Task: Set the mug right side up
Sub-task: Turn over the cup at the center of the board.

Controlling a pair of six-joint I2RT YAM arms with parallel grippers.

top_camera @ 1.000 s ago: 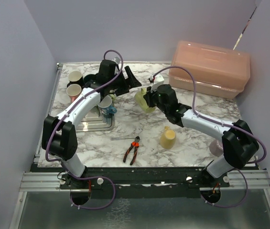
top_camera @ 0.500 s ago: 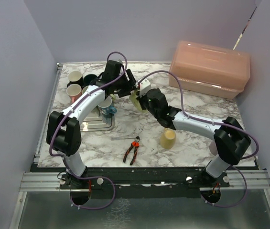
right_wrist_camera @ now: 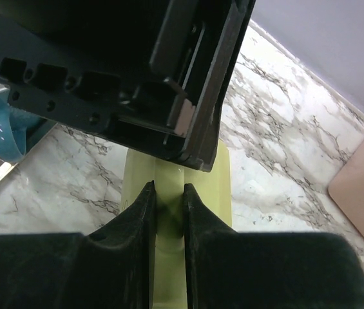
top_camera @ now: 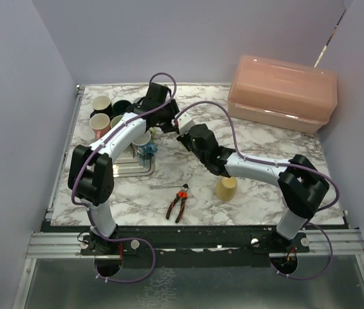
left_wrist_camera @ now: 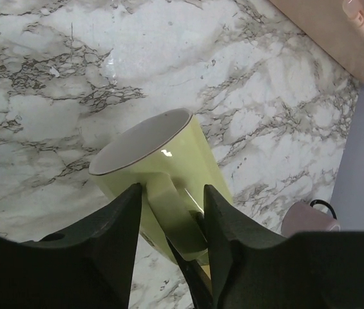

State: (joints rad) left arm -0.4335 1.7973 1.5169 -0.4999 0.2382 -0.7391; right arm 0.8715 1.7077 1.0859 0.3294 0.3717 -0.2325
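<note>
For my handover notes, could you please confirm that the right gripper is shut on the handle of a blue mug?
Not quite: the mug is pale green, not blue, as the left wrist view shows. The right gripper is indeed shut on its handle.

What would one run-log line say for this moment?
mug: held aloft, tilted | right tool: shut on handle | left tool: open, astride handle

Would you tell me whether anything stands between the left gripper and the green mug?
Nothing visible does. The left gripper has its fingers on either side of the handle of the green mug, not yet closed on it. The right gripper pinches that same handle, so the two crowd each other there.
</note>
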